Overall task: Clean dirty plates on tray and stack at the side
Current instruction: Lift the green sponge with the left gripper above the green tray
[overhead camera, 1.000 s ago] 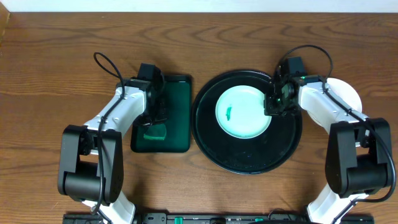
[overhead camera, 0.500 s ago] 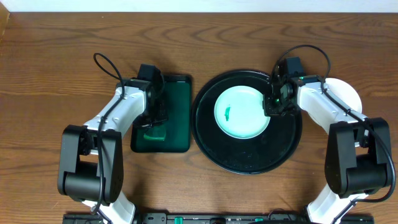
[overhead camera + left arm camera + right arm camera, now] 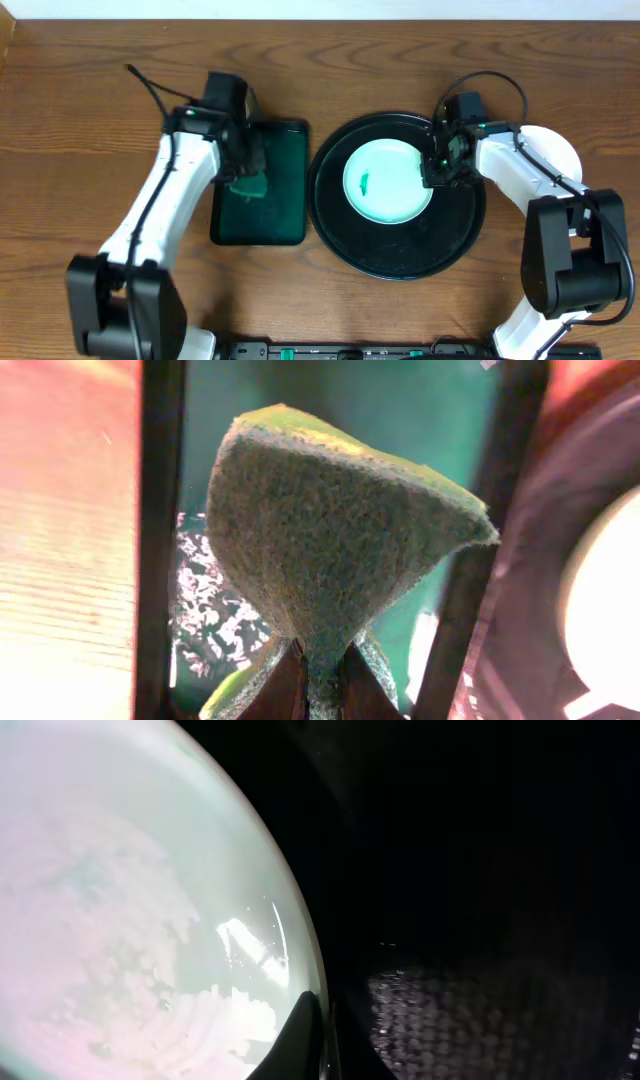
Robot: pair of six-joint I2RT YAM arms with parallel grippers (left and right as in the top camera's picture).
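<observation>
Green sponge (image 3: 335,530) clamped in left gripper (image 3: 322,678) for wiping; right gripper (image 3: 436,172) pinches plate (image 3: 385,190) rim at 3 o'clock, likely steadying it.

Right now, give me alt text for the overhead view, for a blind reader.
The right gripper pinches the right rim of a pale-mint plate, marked with a green smear, on a round black tray. The left gripper holds a green sponge over a dark green rectangular tray.
</observation>
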